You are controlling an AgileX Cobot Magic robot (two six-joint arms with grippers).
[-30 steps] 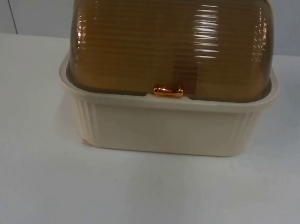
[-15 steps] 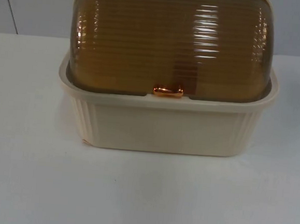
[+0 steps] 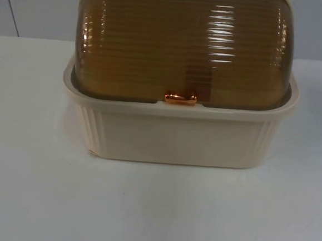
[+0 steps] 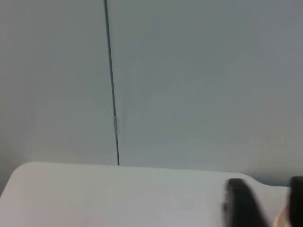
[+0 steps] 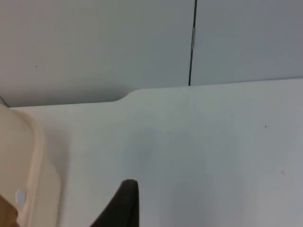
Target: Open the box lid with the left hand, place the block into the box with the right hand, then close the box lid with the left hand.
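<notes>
A cream box [image 3: 176,135] stands in the middle of the table in the top view. Its ribbed amber lid [image 3: 183,44] is down over the rim, with a small copper handle [image 3: 180,98] at the front edge. A darker reddish patch [image 3: 200,79] shows through the lid above the handle; I cannot tell what it is. My left gripper [image 4: 272,201] hangs over bare table facing the wall, open, with nothing between its black fingers [image 4: 241,205]. My right gripper [image 5: 124,204] waits above the table, well away from the box's cream rim [image 5: 28,165].
The white table [image 3: 154,209] runs wide in front of the box and on both sides. The grey partition wall [image 3: 36,4] closes off the back, with a dark vertical seam [image 4: 111,85].
</notes>
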